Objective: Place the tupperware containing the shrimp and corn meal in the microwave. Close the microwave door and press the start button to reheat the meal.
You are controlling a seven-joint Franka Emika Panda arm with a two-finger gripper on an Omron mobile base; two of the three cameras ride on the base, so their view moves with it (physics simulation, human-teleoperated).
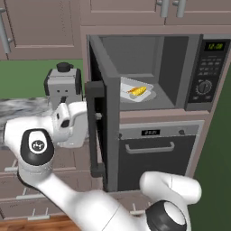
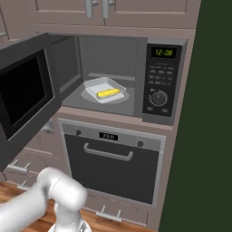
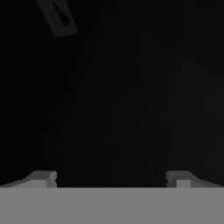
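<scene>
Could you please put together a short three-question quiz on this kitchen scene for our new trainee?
1. True or false: the microwave door is shut.
2. Where does the tupperware sit?
A. on the counter
B. inside the microwave
C. in the oven below
3. Fill in the blank: the gripper has its jaws ____, with nothing between them, close to a dark surface.

Key
1. False. The door stands swung out to the left, its black handle facing the room.
2. B. It rests on the microwave floor with the yellow corn in it.
3. open
</scene>
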